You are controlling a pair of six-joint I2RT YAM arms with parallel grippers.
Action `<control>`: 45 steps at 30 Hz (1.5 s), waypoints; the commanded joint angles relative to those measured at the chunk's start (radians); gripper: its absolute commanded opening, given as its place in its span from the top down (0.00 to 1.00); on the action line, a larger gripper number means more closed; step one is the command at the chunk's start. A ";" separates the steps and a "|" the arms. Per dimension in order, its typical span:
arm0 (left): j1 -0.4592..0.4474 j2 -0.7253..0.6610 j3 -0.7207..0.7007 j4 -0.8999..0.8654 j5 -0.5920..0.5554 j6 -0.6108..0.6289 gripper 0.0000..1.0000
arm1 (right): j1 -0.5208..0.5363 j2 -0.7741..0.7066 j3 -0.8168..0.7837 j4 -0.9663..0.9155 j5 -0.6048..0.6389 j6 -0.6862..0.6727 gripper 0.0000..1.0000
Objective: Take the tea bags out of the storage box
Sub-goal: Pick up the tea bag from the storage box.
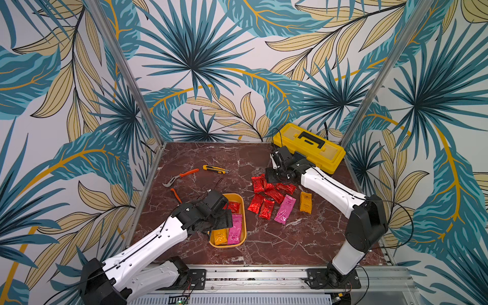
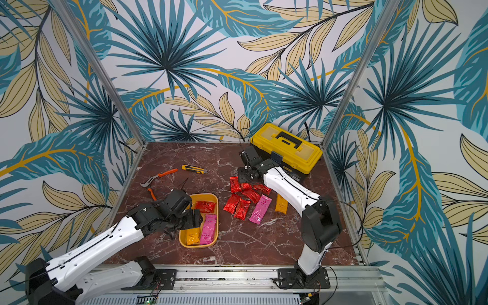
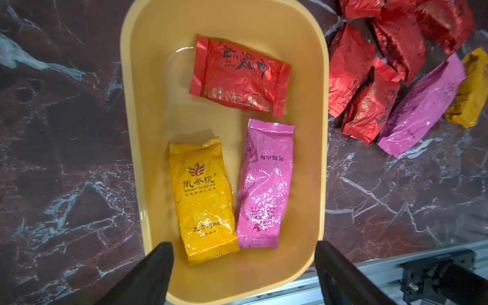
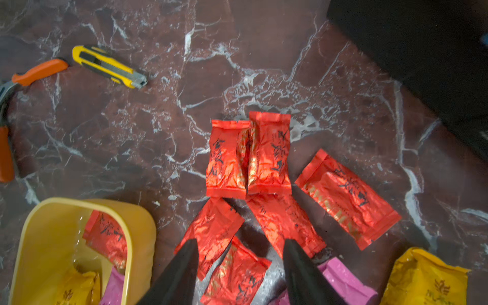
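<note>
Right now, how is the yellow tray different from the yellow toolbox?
The tray is open and lidless, with three tea bags showing inside; the toolbox is closed. The tray is shallow and small; the toolbox is bigger and taller. The tray sits toward the front, the toolbox in a back corner. Both are yellow.
</note>
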 commanded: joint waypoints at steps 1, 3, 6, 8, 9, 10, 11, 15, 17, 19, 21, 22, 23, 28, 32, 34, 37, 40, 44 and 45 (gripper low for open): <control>-0.047 0.045 0.062 -0.007 -0.066 -0.020 0.11 | 0.029 -0.075 -0.090 -0.002 -0.018 0.026 0.43; -0.072 0.082 0.069 0.002 -0.080 -0.021 0.11 | 0.040 -0.126 -0.136 0.000 -0.024 0.042 0.43; -0.100 0.141 0.078 0.031 -0.088 -0.020 0.13 | 0.060 -0.197 -0.200 -0.001 -0.025 0.066 0.43; -0.117 0.182 0.088 0.055 -0.096 -0.018 0.14 | 0.072 -0.244 -0.234 -0.003 -0.023 0.085 0.43; -0.123 0.199 0.089 0.068 -0.097 -0.015 0.14 | 0.077 -0.264 -0.249 -0.002 -0.022 0.094 0.43; -0.128 0.216 0.089 0.083 -0.096 -0.012 0.15 | 0.084 -0.284 -0.264 -0.004 -0.020 0.105 0.43; -0.127 0.234 0.087 0.101 -0.093 -0.010 0.15 | 0.088 -0.305 -0.276 -0.004 -0.020 0.118 0.43; -0.127 0.284 0.084 0.154 -0.083 -0.004 0.14 | 0.104 -0.370 -0.310 -0.008 -0.024 0.153 0.43; -0.128 0.301 0.085 0.180 -0.074 0.000 0.11 | 0.115 -0.392 -0.320 -0.009 -0.024 0.161 0.43; -0.127 0.323 0.091 0.192 -0.072 0.002 0.09 | 0.121 -0.406 -0.323 -0.013 -0.020 0.164 0.43; -0.127 0.341 0.090 0.206 -0.069 0.006 0.09 | 0.124 -0.411 -0.321 -0.020 -0.014 0.164 0.43; -0.127 0.351 0.088 0.210 -0.069 0.005 0.09 | 0.124 -0.412 -0.320 -0.022 -0.012 0.163 0.43; -0.127 0.355 0.084 0.213 -0.070 0.004 0.09 | 0.125 -0.413 -0.319 -0.024 -0.012 0.162 0.43; -0.127 0.366 0.077 0.215 -0.083 -0.002 0.13 | 0.126 -0.407 -0.310 -0.026 -0.017 0.160 0.43; -0.127 0.366 0.077 0.218 -0.079 0.000 0.15 | 0.126 -0.396 -0.302 -0.026 -0.020 0.160 0.43; -0.127 0.377 0.077 0.219 -0.079 -0.002 0.15 | 0.127 -0.391 -0.299 -0.026 -0.018 0.162 0.43; -0.127 0.395 0.075 0.220 -0.081 -0.005 0.17 | 0.130 -0.388 -0.294 -0.026 -0.020 0.165 0.43; -0.127 0.410 0.071 0.220 -0.091 -0.011 0.17 | 0.131 -0.391 -0.287 -0.026 -0.020 0.162 0.43; -0.127 0.421 0.066 0.233 -0.097 -0.012 0.17 | 0.134 -0.389 -0.283 -0.026 -0.021 0.162 0.43; -0.127 0.422 0.065 0.239 -0.097 -0.012 0.17 | 0.134 -0.388 -0.282 -0.026 -0.021 0.162 0.43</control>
